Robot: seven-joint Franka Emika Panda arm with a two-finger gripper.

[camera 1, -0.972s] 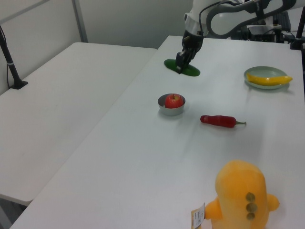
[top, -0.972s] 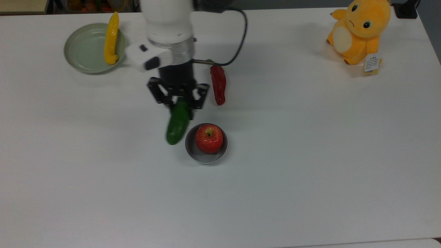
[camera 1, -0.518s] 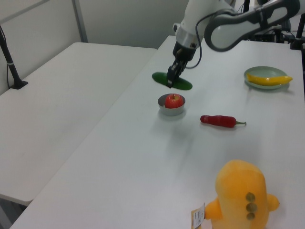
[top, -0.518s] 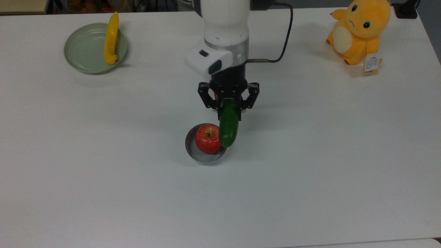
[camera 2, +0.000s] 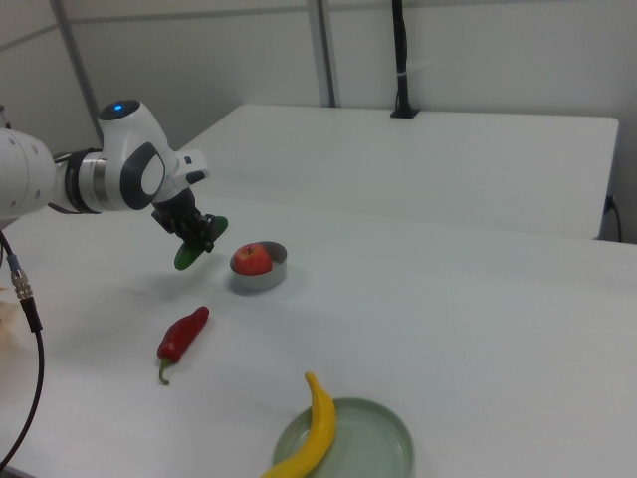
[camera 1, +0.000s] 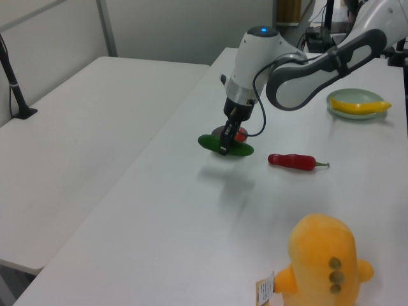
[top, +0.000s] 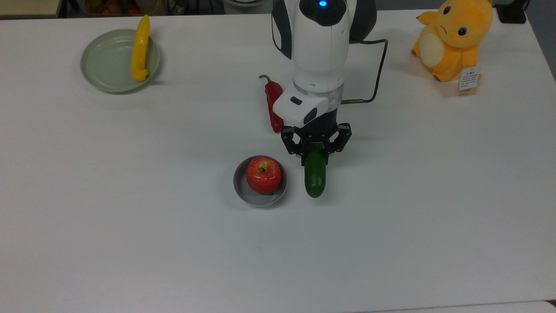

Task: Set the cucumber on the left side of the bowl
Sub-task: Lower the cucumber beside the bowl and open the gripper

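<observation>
Cucumber [top: 315,175] now hangs on the top view's right of the bowl [top: 259,195], where a second ago it was on the top view's left of it and half a second ago it crossed over the apple [top: 263,174]; the hand [top: 316,150] is clenched on the cucumber's middle, with the visible end pointing toward the near edge of the desk [top: 130,243], just beside the bowl's rim but apart from it; the red chili [top: 273,104] lies behind the hand, and the yellow vegetable [top: 140,47] rests across the green dish [top: 104,65] far off. In the left view the cucumber [camera 1: 225,145] is held roughly level in front of the bowl, largely covering it, where it was well behind it a second ago; the hand [camera 1: 224,148] grips it near the middle of its visible length, and its shadow falls on the desk [camera 1: 191,242] below, so it looks lifted rather than set down. In the right view the cucumber [camera 2: 195,247] sits in the hand [camera 2: 202,239] on the right view's left of the bowl [camera 2: 267,273], tilted, and seemingly clear of the desk [camera 2: 448,319]. My reading: the carry across the bowl is done, and lowering and release remain.
</observation>
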